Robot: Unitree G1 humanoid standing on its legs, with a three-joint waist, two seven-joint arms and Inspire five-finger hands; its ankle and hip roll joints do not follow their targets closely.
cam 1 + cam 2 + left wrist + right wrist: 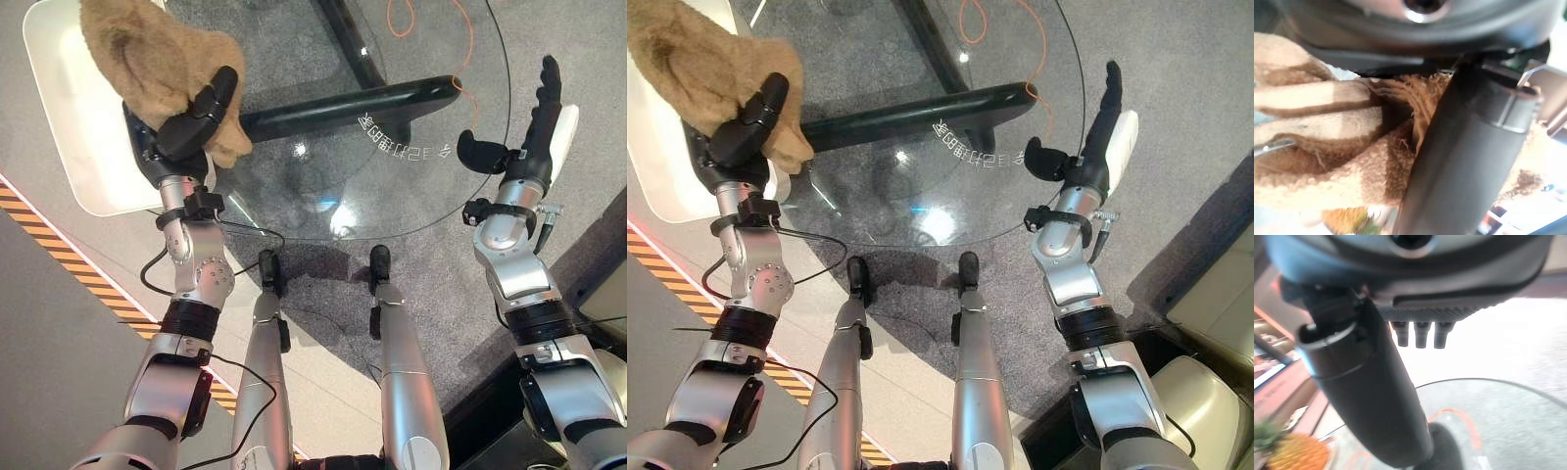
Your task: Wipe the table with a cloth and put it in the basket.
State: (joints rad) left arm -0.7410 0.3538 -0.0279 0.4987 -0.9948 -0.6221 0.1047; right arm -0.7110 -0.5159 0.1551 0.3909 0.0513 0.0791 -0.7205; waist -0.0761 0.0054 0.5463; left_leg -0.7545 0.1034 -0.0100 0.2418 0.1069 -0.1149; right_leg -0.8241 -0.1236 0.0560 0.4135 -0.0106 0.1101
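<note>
Left eye view gives you the clearest look: your left hand (196,117) has its fingers and thumb curled round a tan, fluffy cloth (157,54), holding it up at the far left. The cloth bunches above and behind the hand, hanging over the left edge of the round glass table (421,186) and partly over a white tray-like thing (69,127) that sits just left of the table. You cannot tell from these views whether that white thing is the basket. In the left wrist view you see the cloth (1342,147) pressed in folds against the dark thumb (1464,161), so the grip is firm.

Your right hand (534,122) is at the right edge of the table, fingers straight and pointing away from you, thumb standing out to the left; it holds nothing. The right wrist view shows the same straight fingers (1420,333) over the floor just beyond the glass's edge.

Through the glass you see the table's dark legs (362,98) and the grey floor (588,59), and on the glass an orange line. A striped yellow and black line (88,274) runs across the floor at the near left.
</note>
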